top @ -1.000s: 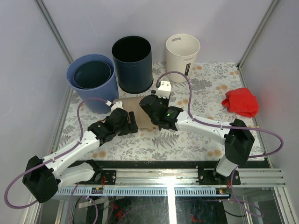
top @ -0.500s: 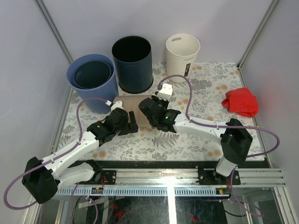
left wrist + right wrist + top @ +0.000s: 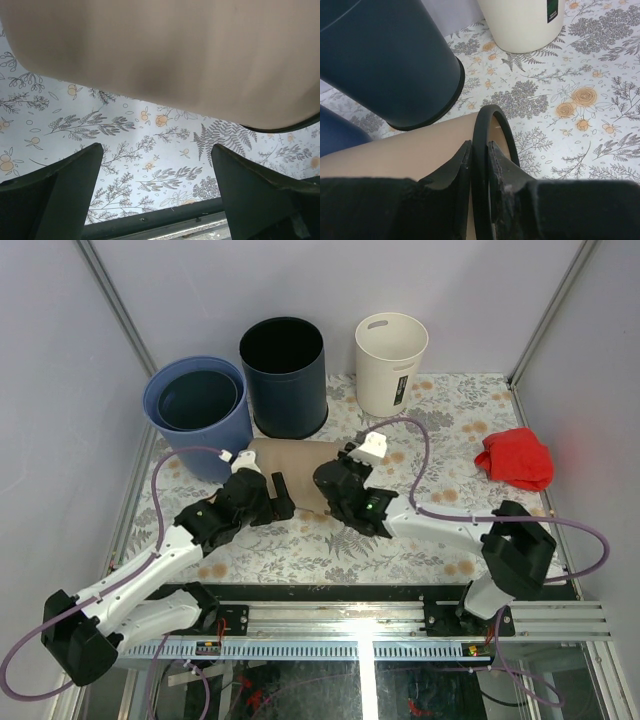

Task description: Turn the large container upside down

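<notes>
Black-rimmed, the tan bin [image 3: 290,462] lay on its side on the flowered bench [image 3: 440,430], just in front of the navy bin [image 3: 283,375] and between the two arms, its mouth turned to the right. The right end effector [image 3: 479,147] was pinching the rim [image 3: 479,127], one finger inside the mouth and one outside against the wall. The left end effector [image 3: 157,185] stood spread wide at the bin's closed end, its fingers [image 3: 60,190] clear of the tan wall; whether that wall touched the bench I could not tell. Behind stood two nested blue bins [image 3: 195,405] on the left and a white bin [image 3: 390,350] on the right. A red cloth [image 3: 515,458] lay well apart, near the right edge.
</notes>
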